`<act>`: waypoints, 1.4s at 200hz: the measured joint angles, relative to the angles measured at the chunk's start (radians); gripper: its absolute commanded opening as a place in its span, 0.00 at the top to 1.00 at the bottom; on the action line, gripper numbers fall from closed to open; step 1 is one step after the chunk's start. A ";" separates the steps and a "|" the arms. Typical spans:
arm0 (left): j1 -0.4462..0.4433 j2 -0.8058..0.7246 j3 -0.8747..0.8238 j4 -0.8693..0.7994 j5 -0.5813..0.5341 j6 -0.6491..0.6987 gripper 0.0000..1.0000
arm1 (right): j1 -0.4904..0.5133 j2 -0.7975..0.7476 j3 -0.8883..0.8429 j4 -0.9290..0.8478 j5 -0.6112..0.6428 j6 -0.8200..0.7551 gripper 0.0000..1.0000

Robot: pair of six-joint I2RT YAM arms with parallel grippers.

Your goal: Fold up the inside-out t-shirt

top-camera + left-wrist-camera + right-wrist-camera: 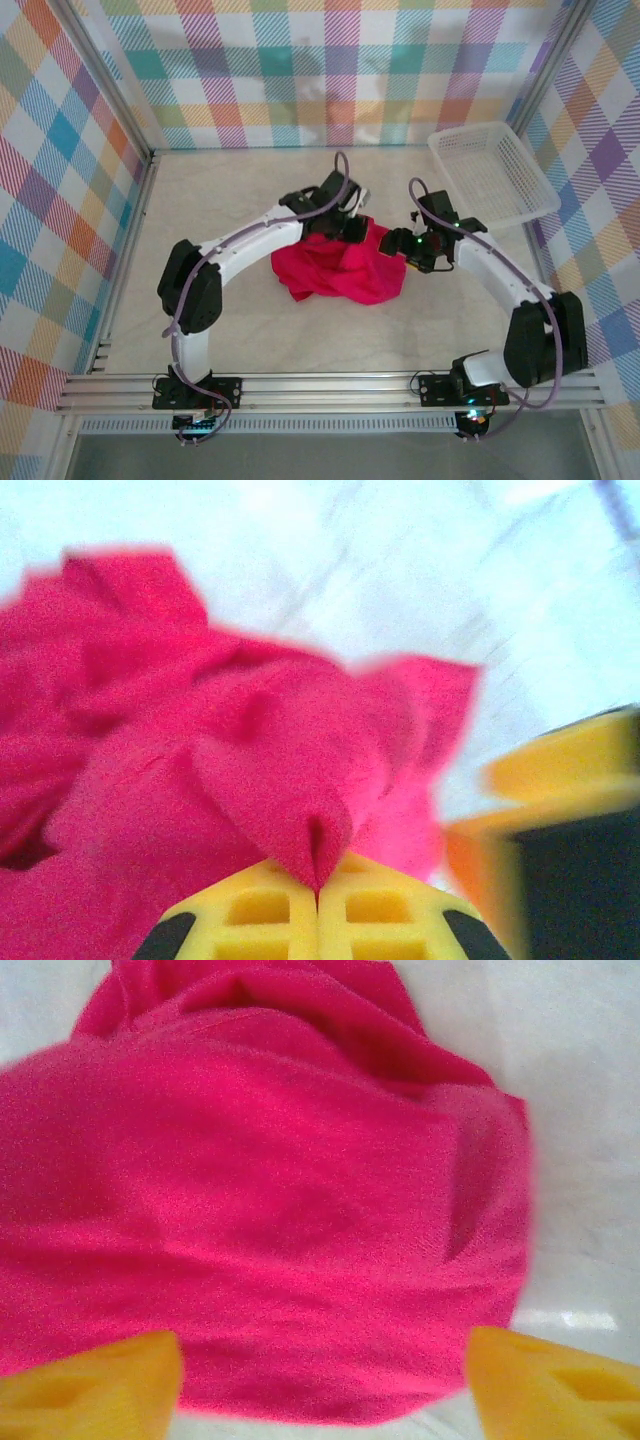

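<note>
Left claw first: its yellow fingers are pressed flat together with a small peak of red cloth nipped between the tips, so it has a firm pinch on the inside-out t-shirt. My right claw stands wide, one finger at each side of its wrist view with the cloth bulging beyond them. It has hold of nothing, and I cannot tell whether the tips touch the fabric. From above, both claws sit at the far edge of the heap, left and right near each other.

On the pale table the shirt lies as one crumpled mound about mid-table, between the two arms, nearer the left arm's reach than the white mesh basket, which sits well apart at the far right.

As I judge it, the job has barely started. No edge is laid straight, no panel lies flat and no fold is made. I would need to lift and spread it, smooth it, then fold.

Bunched like this, the shirt's long axis runs roughly left to right across the table, with a lobe sagging toward the near left. Collar, hem and sleeves are lost in the wrinkles, so I cannot say which way it points.
</note>
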 measured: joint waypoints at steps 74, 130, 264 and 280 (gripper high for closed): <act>-0.003 -0.123 0.518 -0.199 0.000 -0.034 1.00 | 0.000 0.210 0.072 0.130 0.037 0.109 1.00; -0.030 0.007 0.394 -0.215 0.039 -0.091 0.86 | -0.035 -0.010 -0.010 0.041 0.164 0.093 0.76; 0.218 -0.315 -0.279 -0.233 -0.198 -0.039 0.45 | -0.019 0.024 0.046 -0.030 0.138 0.013 0.29; 0.245 -0.303 -0.374 -0.214 -0.192 -0.042 0.45 | 0.031 0.090 0.097 -0.048 0.162 0.002 0.28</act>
